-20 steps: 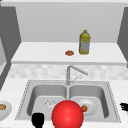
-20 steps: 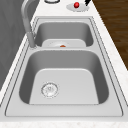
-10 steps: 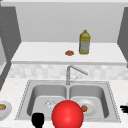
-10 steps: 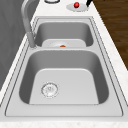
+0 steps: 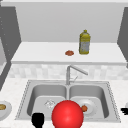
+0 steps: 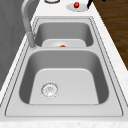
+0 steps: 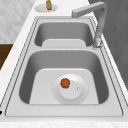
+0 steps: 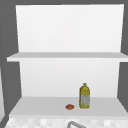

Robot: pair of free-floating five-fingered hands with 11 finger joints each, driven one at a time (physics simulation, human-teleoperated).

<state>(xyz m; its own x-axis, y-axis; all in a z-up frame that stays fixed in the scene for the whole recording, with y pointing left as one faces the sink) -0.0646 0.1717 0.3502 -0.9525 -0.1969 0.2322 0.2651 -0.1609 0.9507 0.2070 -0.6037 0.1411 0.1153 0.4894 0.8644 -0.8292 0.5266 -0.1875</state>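
Front view: a double stainless sink (image 5: 110, 100) is set in a pale speckled desk (image 5: 10, 90), with a bent faucet (image 5: 71, 72) rising at the divider. The left hand (image 5: 38, 119) floats low over the sink's front rim, a dark blob whose fingers cannot be told open or closed. Just to its right, close beside it, a big red ball (image 5: 67, 115) covers part of both basins. Beyond the ball, further from the left hand, a white plate (image 5: 91, 106) lies in the right basin with a small orange piece of food (image 5: 84, 108) on it. The right hand (image 5: 124, 110) shows at the picture's right edge, well apart from the ball, fingertips pointing inward; their state cannot be told. Left of the left hand, a plate with brownish food (image 5: 3, 108) sits on the desk. On the shelf behind stand a yellow bottle (image 5: 84, 42) and a small reddish item (image 5: 69, 53).

Left side view: the near basin's drain (image 6: 50, 89); far off, a dish holding a red item (image 6: 76, 5), with dark fingers (image 6: 90, 3) just beside it.

Right side view: the plate (image 7: 75, 93) with the orange piece (image 7: 65, 83) in the near basin.

Upper view: the bottle (image 8: 84, 96) and the reddish item (image 8: 70, 107) on the lower shelf.
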